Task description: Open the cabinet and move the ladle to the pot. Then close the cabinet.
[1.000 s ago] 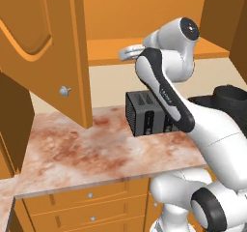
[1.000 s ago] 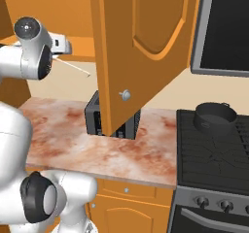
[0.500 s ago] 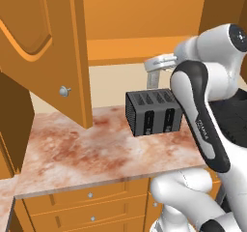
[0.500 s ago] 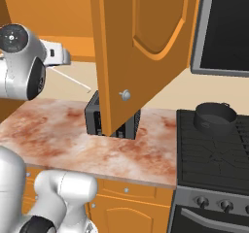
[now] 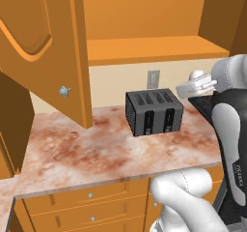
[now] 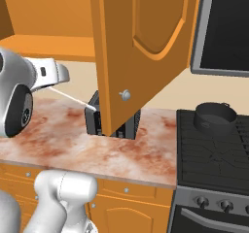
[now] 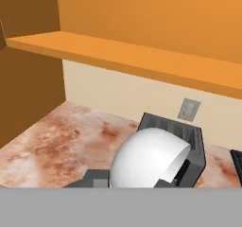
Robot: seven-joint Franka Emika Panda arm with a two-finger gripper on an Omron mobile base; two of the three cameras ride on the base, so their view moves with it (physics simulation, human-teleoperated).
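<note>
The cabinet stands open, one door swung out at the left and the other door hanging mid-frame in the right base view. My gripper is shut on the ladle, whose thin pale handle slants down toward the toaster. In the hand view the ladle's round white bowl sits just ahead of the gripper. In the left base view the gripper hangs below the shelf, right of the toaster. The dark pot sits on the stove, far right of the gripper.
A black slotted toaster stands on the marbled counter against the wall. The open right door with its knob hangs between the gripper and the black stove. A microwave is mounted above the stove.
The arm has swung right and down, away from the cabinet shelf, carrying the ladle with it. The doors, toaster and pot have not moved.
</note>
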